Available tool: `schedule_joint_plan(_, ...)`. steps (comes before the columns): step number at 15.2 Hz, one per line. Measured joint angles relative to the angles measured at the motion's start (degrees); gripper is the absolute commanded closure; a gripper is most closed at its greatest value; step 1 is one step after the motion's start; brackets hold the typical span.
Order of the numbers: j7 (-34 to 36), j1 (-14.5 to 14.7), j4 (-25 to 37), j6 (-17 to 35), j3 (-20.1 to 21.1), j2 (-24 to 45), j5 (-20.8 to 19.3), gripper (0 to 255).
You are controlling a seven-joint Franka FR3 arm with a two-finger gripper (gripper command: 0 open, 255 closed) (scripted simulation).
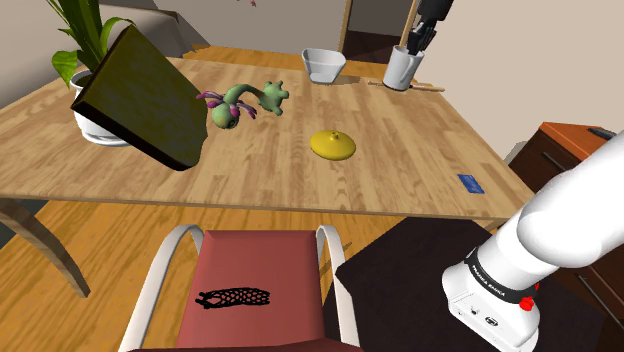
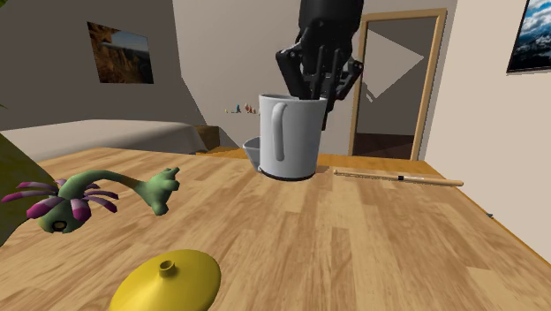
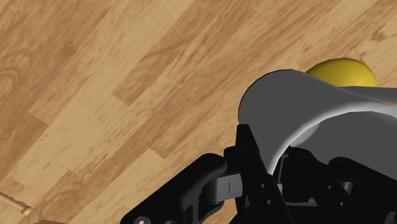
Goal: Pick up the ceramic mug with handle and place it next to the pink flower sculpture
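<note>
One broad wooden table (image 1: 300, 175) carries everything, its planks pale and strongly grained. Toward its far edge the pale grey mug (image 2: 290, 137) is held above the table, upright, handle facing the second exterior camera. The black gripper (image 2: 320, 88) comes down from above, fingers clamped on the mug's rim wall. A white bowl (image 1: 323, 64) sits just behind the mug and a thin wooden stick (image 2: 397, 178) lies near it. The green flower sculpture (image 1: 232, 108) with pink petals lies well apart, a yellow lid (image 1: 333, 144) in front of them. A red chair (image 1: 255, 290) is drawn up to the near edge. Beyond are beige walls, a doorway (image 2: 393, 88) and a framed picture (image 2: 120, 41).
</note>
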Motion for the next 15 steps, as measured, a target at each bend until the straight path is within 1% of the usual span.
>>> schedule_joint_plan(3, 4.5, 1.8, -2.4, 1.2, 2.6, -1.7, -0.3, 255)
schedule_joint_plan(8, 11.4, 4.7, -4.4, 1.9, 6.6, -3.3, -0.3, 255)
schedule_joint_plan(15, 20.9, 8.8, -4.3, 2.7, 12.4, -3.1, 0.4, 255)
